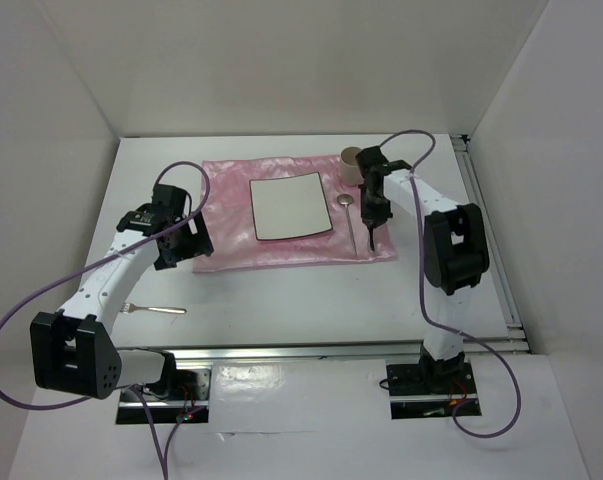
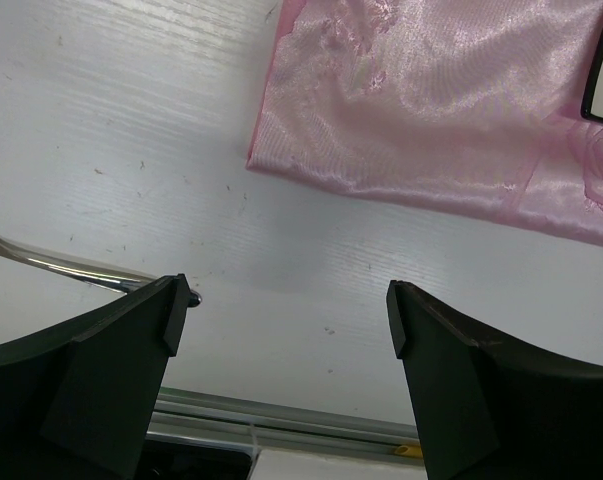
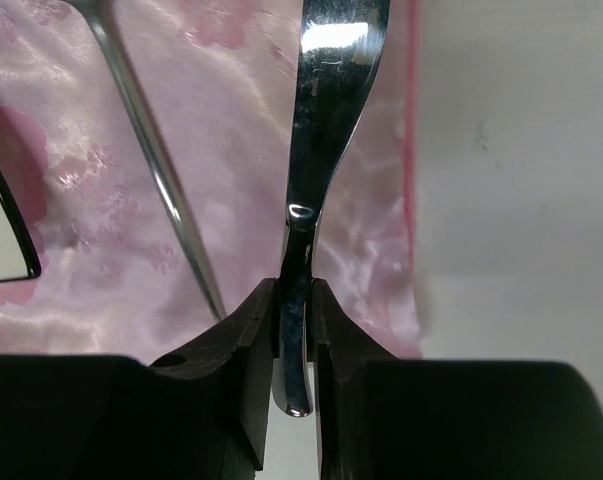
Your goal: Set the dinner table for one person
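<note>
white worktop [image 1: 281, 290] fills the middle of the top view. pink cloth [image 1: 226, 215] lies on its upper middle, a square plate [image 1: 289, 205] on it. left tool [image 2: 289, 300] is wide open, holding nothing. right tool [image 3: 295, 295] pinches a shiny metal handle [image 3: 326, 120] near the cloth's right edge.

fork [image 2: 51, 262] tines cut off at L edge, utensil [image 3: 323, 150] top cropped

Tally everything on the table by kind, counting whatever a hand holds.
Cloth: 1
Plate: 1
Cup: 1
Cutlery: 3 (fork, spoon, a piece in the right hand)
Total: 6
</note>
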